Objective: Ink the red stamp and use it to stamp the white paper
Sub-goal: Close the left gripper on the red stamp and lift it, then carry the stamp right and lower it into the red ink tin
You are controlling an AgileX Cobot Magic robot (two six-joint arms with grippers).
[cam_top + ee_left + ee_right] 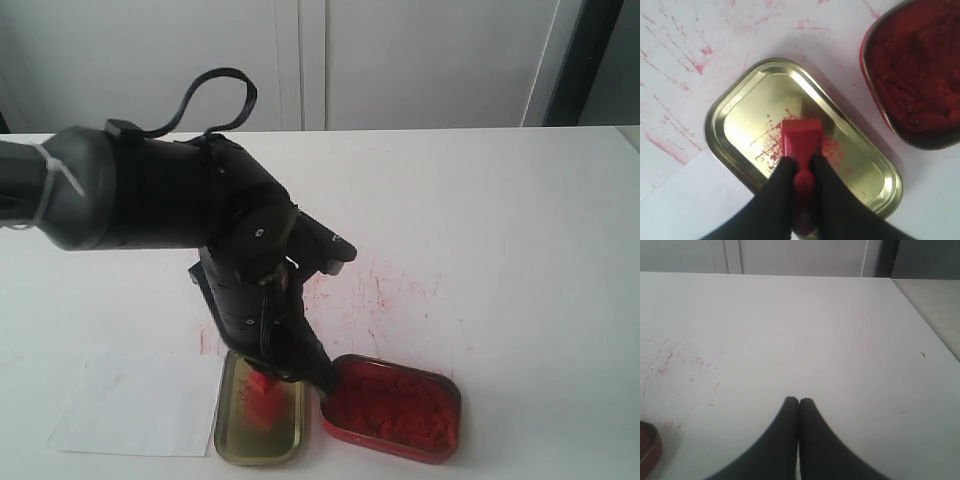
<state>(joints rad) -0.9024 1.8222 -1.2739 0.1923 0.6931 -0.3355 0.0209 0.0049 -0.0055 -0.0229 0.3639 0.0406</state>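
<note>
The red stamp (801,137) is held up over the gold tray (740,95), and my left gripper (802,165) is shut on its knob handle. In the exterior view the red stamp (263,386) shows just below the left gripper (285,372), over the gold tray (232,440). The white paper (135,405) lies flat to the left of the tray, apart from the stamp. The red ink tin (392,407) sits open to the right of the tray. My right gripper (799,401) is shut with nothing in it, over bare table.
Red scratch marks (375,290) cover the white tabletop behind the tins. The ink tin's rim (650,452) shows at the edge of the right wrist view. The left arm's body (150,190) hangs over the table's left half.
</note>
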